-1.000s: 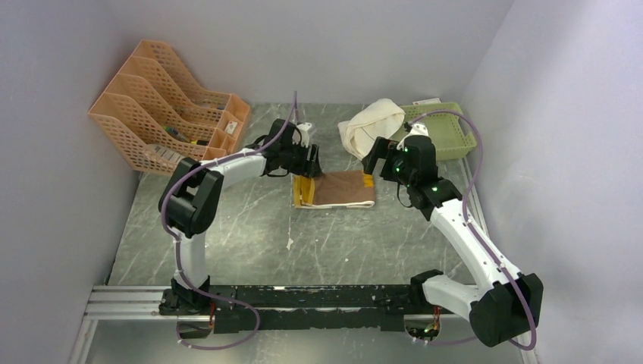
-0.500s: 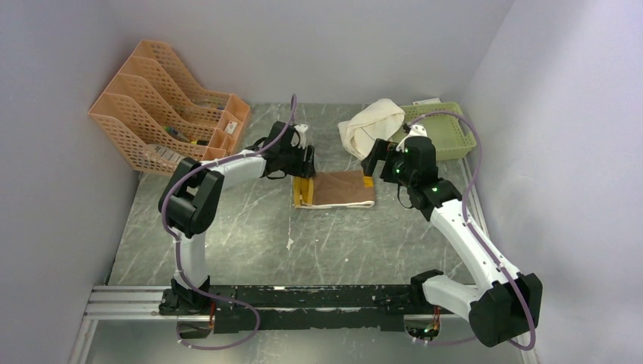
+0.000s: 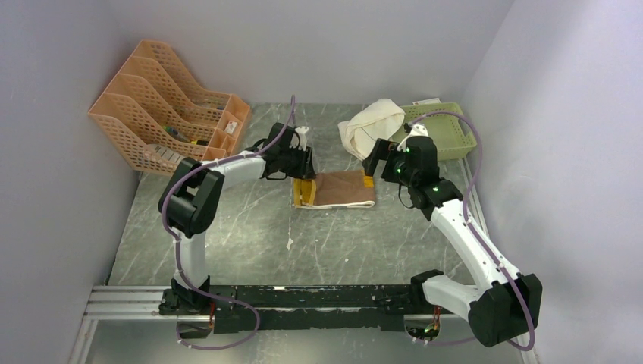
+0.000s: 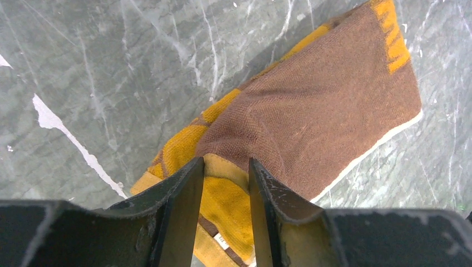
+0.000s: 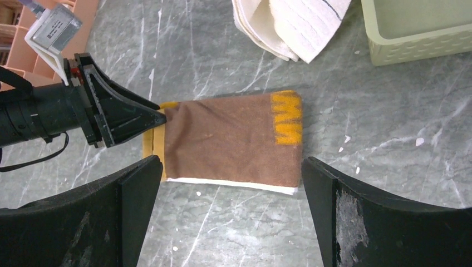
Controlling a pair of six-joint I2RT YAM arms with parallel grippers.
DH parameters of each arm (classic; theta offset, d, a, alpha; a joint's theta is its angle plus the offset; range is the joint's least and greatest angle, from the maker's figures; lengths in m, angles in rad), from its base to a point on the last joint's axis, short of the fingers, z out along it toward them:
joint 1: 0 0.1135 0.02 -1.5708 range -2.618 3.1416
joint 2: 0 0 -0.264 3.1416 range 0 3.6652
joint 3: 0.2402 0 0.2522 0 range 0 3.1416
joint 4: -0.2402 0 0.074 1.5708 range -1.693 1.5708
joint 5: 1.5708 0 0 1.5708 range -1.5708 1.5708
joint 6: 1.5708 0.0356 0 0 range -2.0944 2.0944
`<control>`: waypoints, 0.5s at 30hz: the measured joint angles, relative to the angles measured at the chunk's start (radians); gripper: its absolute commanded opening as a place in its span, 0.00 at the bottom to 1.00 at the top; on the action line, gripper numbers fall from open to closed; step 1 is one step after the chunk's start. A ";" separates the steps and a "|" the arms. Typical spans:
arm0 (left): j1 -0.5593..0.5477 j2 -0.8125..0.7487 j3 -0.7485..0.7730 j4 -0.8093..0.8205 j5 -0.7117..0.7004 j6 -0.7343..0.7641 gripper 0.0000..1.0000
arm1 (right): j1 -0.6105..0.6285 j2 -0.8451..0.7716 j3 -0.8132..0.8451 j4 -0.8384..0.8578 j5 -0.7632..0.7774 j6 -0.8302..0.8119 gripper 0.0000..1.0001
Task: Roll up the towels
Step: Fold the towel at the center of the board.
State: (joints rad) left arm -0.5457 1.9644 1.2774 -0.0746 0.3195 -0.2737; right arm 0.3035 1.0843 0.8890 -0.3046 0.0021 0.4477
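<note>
Okay, brown towel lies folded flat mid-table, not rolled; white towel sits heaped by the basket. My left gripper straddles the brown towel's yellow end, half-closed, grip unclear. Right gripper hangs wide open. Both rolls left.

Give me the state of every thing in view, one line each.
Brown towel: folded flat, not rolled.
Cream towel: bunched beside the basket, not rolled.
Left gripper: partly closed astride the brown towel's yellow edge; grip unclear.
Right gripper: wide open above the brown towel.
Basket: upright.
Rack: upright.
</note>
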 measured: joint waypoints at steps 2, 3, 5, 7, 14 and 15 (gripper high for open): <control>0.000 0.000 -0.002 -0.001 0.012 -0.003 0.46 | -0.002 0.000 0.000 0.000 -0.002 -0.002 1.00; 0.000 0.000 -0.002 -0.001 0.018 -0.003 0.48 | -0.003 0.000 0.000 0.000 -0.004 -0.002 1.00; 0.000 0.000 -0.002 -0.002 0.026 -0.005 0.56 | -0.004 0.000 0.000 0.000 -0.008 -0.003 1.00; 0.000 0.000 -0.003 -0.005 0.025 -0.007 0.60 | -0.006 0.000 0.000 0.000 -0.012 -0.003 1.00; 0.031 0.000 -0.029 -0.003 0.025 -0.023 0.64 | -0.013 0.000 0.000 0.000 -0.022 -0.010 1.00; 0.036 0.000 -0.029 -0.003 0.025 -0.023 0.65 | -0.014 0.000 0.000 0.000 -0.023 -0.011 1.00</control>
State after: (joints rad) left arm -0.5098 1.9644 1.2484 -0.0776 0.3447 -0.2962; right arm 0.2897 1.0843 0.8886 -0.3042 -0.0204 0.4362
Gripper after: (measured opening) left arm 0.634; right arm 0.996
